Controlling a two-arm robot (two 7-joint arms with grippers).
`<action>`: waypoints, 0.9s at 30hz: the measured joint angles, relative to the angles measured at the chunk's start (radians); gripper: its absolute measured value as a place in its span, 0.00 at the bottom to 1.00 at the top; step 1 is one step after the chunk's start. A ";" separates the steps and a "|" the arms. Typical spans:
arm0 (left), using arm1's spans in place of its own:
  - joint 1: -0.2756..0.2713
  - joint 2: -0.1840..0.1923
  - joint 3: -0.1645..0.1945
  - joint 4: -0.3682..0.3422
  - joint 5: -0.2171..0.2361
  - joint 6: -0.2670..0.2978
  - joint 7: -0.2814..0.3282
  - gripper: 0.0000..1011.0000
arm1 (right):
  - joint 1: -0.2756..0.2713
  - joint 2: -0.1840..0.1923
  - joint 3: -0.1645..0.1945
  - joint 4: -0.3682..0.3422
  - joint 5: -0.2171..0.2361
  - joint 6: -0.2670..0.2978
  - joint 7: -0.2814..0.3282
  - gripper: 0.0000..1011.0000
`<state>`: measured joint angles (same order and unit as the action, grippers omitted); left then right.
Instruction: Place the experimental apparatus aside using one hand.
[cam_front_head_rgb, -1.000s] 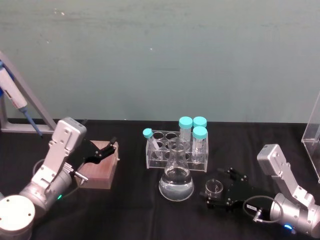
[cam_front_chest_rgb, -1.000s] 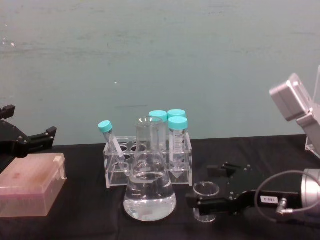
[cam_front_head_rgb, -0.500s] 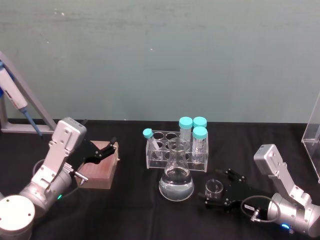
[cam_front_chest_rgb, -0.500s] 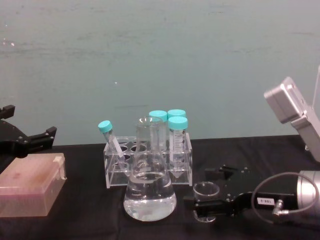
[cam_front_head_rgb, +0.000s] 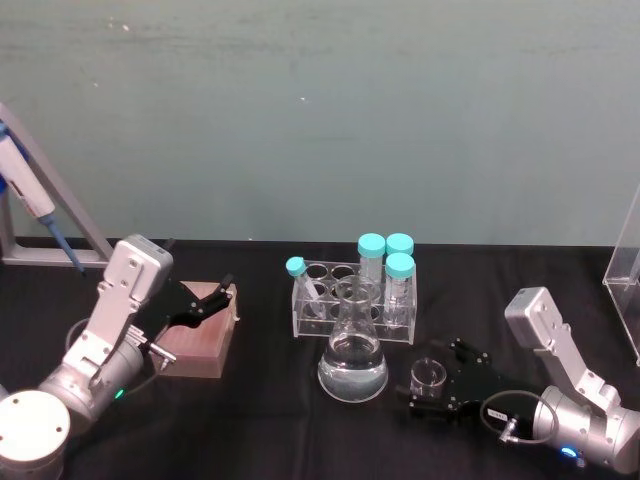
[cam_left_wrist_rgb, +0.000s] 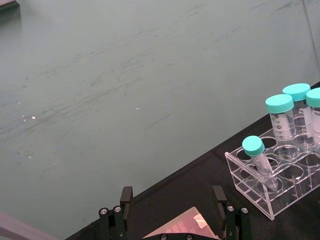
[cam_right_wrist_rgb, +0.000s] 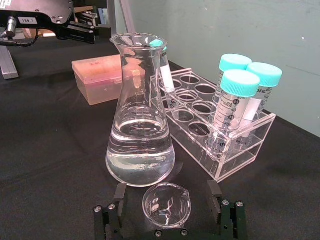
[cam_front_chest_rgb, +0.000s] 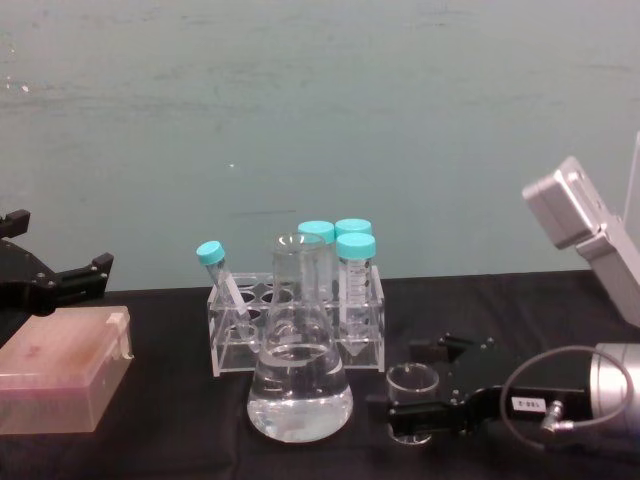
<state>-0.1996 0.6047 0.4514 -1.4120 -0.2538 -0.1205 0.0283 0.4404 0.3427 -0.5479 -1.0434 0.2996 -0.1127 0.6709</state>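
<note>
A black table carries a clear tube rack at the middle back. A flask of clear liquid stands just before it, a small beaker near the flask's right, and a pink box at the left.

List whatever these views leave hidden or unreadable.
- Chest view: beaker lower wall, behind a finger of the open right tool.
- Head view: pipette, cut off at left edge.
- Right wrist view: print on the tubes, too small to read.
- Left wrist view: pink box under left tool, cut by the frame.

Dim, even light; the black desk shows no hard shadows, and faint glints mark the conical flask.
</note>
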 joint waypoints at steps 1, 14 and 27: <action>0.000 0.000 0.000 0.000 0.000 0.000 0.000 0.99 | 0.000 0.000 0.000 0.000 0.000 0.001 0.000 0.99; 0.000 0.000 0.000 0.000 0.000 0.000 0.000 0.99 | 0.003 -0.005 -0.002 0.008 -0.005 0.002 -0.006 0.99; 0.000 0.000 0.000 0.000 0.000 0.000 0.000 0.99 | 0.010 -0.011 -0.002 0.015 -0.010 0.006 -0.012 0.99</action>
<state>-0.1995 0.6047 0.4514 -1.4120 -0.2539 -0.1205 0.0283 0.4499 0.3315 -0.5498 -1.0281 0.2892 -0.1067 0.6591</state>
